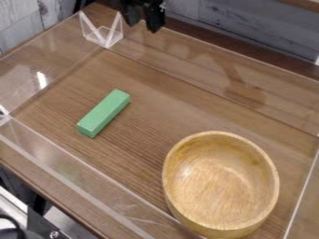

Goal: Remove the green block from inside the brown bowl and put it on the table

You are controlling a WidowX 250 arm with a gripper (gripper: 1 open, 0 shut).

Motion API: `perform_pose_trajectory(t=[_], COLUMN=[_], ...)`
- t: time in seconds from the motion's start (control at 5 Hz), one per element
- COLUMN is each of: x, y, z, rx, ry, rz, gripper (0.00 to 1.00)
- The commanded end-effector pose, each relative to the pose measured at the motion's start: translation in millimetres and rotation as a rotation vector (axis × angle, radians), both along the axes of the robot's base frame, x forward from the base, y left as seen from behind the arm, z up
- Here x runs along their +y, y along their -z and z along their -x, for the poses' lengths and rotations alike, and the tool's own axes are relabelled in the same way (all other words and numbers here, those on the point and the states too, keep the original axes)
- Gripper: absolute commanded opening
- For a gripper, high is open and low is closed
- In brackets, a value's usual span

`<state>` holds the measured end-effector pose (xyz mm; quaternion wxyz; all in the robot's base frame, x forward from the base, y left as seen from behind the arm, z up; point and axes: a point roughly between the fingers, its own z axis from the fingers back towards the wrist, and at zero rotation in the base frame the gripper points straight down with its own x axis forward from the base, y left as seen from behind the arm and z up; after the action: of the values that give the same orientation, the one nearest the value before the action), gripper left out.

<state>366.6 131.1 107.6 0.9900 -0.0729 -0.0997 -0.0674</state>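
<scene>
Grey weathered wooden plank wall point(268, 23) behind, boards running horizontally, pale and streaky. Clear acrylic walls point(44, 84) fence brown wood-grain counter point(187, 98), catching soft glare along left side. Small clear acrylic triangular bracket point(103, 31) at far left corner. Dark hardware and cables point(22, 224) at lower left corner, below near edge. Light even, diffuse.
</scene>
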Motion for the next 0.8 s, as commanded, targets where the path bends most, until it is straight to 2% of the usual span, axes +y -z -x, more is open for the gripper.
perform_pose_trajectory(t=[0.0,0.6], x=[12.1,11.3], y=[-22.6,-24.5], z=[-7.2,-3.2], rx=[-0.071,-0.095], ry=[-0.010,0.011], rz=[-0.029,-0.022], gripper=[1.00,1.00])
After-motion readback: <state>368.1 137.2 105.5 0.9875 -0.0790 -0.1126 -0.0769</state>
